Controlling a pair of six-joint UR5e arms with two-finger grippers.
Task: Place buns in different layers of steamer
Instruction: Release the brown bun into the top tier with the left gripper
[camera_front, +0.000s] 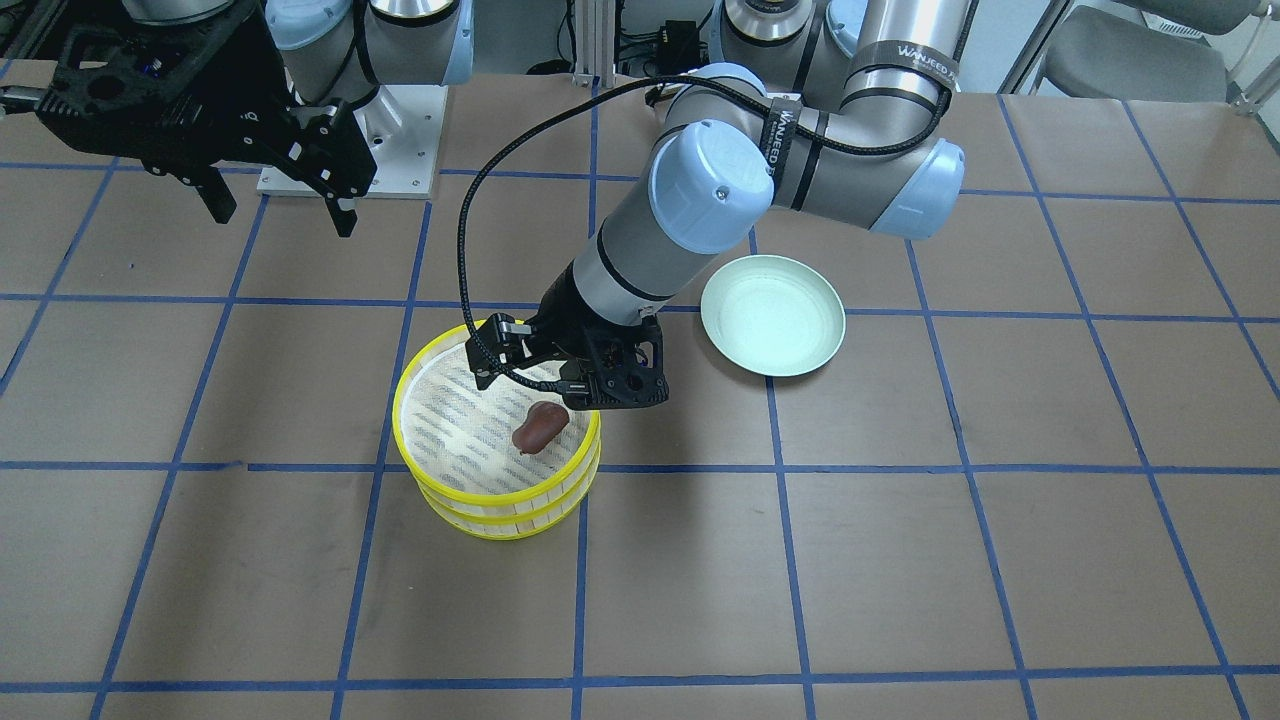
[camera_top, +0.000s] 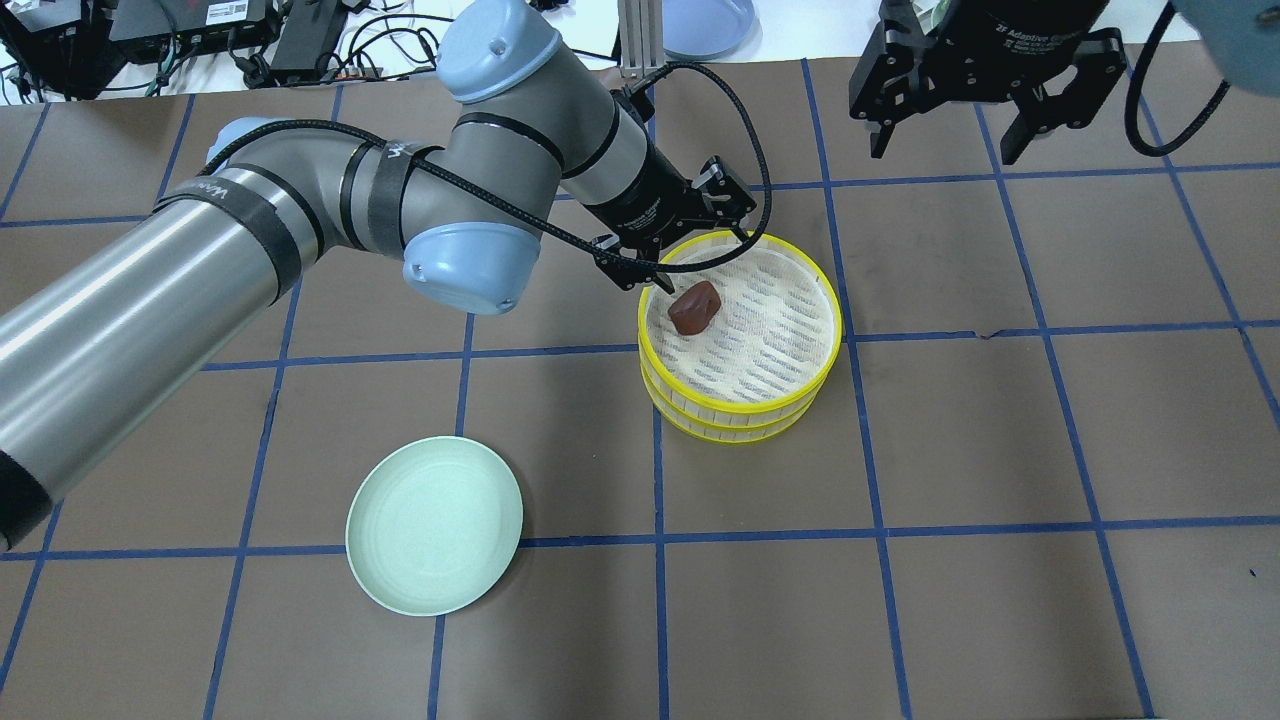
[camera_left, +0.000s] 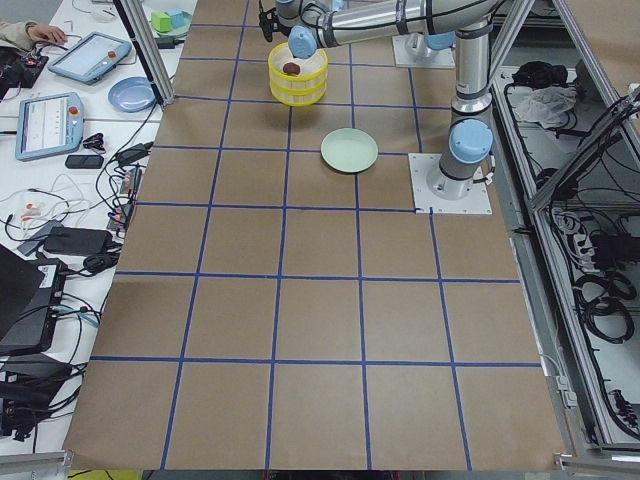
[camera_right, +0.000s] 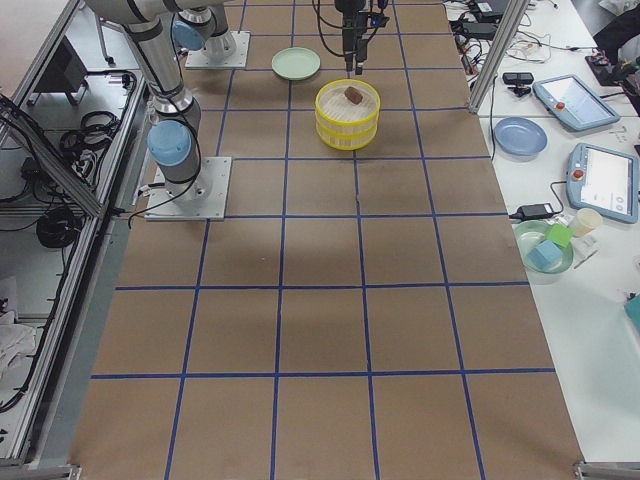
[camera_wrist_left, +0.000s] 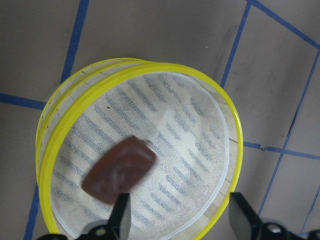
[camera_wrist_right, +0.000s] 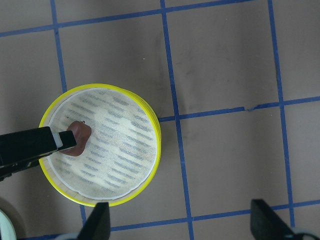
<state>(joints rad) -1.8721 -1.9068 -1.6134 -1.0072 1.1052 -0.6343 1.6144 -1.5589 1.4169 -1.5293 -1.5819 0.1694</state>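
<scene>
A pale green plate lies nearest on the brown, blue-gridded counter. Beyond it and to the right, two yellow-rimmed steamer trays are stacked one on the other. The dark reddish-brown bun lies on the white mesh floor of the top tray, near the rim on the left arm's side. The left gripper hangs over that tray with its jaws spread wide, holding nothing. Its fingers are well above the bun, not touching it. Farthest, the right gripper hovers high over the counter, jaws wide apart.
</scene>
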